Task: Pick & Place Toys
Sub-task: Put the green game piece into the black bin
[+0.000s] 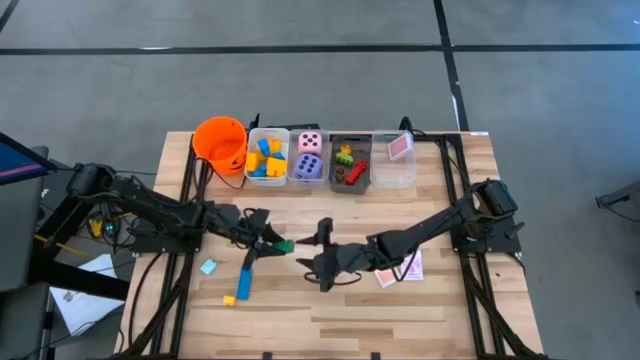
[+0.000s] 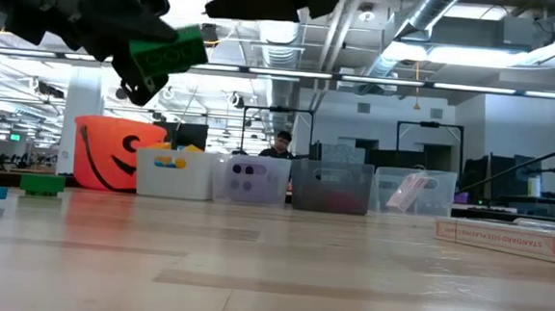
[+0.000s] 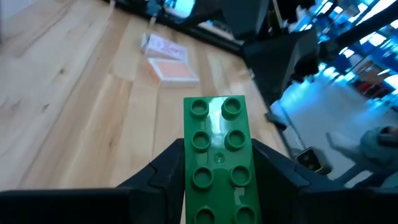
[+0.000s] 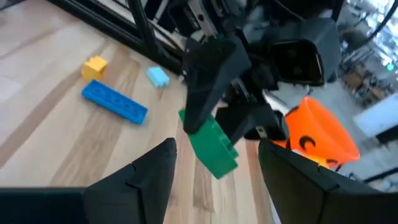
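Observation:
My left gripper [image 1: 272, 243] is shut on a green studded block [image 1: 285, 245] above the middle of the table; the block also shows in the left wrist view [image 3: 217, 155], the right wrist view [image 4: 211, 146] and the low view [image 2: 168, 52]. My right gripper [image 1: 319, 252] is open and empty, just to the right of the block and facing it. A long blue block [image 1: 243, 282], a small yellow block [image 1: 229, 299] and a light blue block [image 1: 208, 266] lie on the table at the near left. Pink-white cards [image 1: 400, 270] lie under my right arm. My left gripper pinches the green block's two long sides [image 3: 189, 180] between its two fingers, toward the block's rear end. The fingers come from the table's left and lie along the block. The block sticks out ahead of the fingers, studs up, lifted clear of the table.
Along the far edge stand an orange bucket [image 1: 220, 140], a bin of yellow and blue blocks [image 1: 267, 157], a bin with two dice [image 1: 308, 157], a grey bin with green and red blocks [image 1: 349, 165] and a clear bin with a card [image 1: 394, 158].

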`<action>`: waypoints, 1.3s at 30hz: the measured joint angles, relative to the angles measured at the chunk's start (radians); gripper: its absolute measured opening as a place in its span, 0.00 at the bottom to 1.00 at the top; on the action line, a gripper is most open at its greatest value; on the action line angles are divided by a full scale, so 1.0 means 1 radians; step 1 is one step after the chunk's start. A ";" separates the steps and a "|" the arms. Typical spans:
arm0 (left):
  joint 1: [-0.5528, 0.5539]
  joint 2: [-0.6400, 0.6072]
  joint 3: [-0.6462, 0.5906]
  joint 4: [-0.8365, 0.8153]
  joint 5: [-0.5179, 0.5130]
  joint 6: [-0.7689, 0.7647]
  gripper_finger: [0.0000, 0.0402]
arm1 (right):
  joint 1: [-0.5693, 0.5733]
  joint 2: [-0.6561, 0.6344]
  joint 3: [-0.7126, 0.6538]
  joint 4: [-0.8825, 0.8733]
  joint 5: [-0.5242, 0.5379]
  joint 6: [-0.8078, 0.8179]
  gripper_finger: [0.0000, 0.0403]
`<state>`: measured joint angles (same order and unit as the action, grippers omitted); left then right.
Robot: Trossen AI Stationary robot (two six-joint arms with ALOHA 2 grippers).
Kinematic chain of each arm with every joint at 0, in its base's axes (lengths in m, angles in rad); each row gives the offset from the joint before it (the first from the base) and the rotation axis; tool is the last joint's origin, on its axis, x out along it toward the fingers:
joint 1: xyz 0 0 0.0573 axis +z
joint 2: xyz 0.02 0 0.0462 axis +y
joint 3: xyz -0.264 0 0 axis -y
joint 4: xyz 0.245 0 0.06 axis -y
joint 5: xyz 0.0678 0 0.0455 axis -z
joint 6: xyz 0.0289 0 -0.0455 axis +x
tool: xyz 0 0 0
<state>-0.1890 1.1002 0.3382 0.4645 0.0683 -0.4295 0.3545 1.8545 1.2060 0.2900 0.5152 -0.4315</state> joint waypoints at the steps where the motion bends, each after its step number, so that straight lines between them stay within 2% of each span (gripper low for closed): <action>1: 0.000 0.000 0.000 0.009 0.008 -0.008 0.33 | 0.000 0.000 0.000 0.007 0.000 -0.014 0.56; 6: -0.002 0.000 0.000 0.053 0.019 -0.042 0.33 | -0.004 0.000 0.000 0.021 -0.004 -0.025 0.56; 13: -0.002 0.035 0.000 0.143 0.044 -0.048 0.33 | -0.024 0.000 0.000 0.020 -0.096 -0.021 0.57; 23: 0.000 0.124 0.000 0.267 0.043 -0.048 0.33 | -0.038 0.000 0.000 0.025 -0.099 -0.002 0.57; 31: 0.000 0.127 0.000 0.307 0.059 -0.048 0.33 | -0.038 0.000 0.000 0.026 -0.101 0.013 0.57; 39: 0.000 0.126 0.000 0.322 0.066 -0.041 0.33 | -0.071 0.000 0.000 0.031 -0.241 0.096 0.57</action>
<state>-0.1890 1.2266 0.3386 0.7863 0.1345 -0.4709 0.2838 1.8542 1.2060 0.3210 0.2742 -0.3357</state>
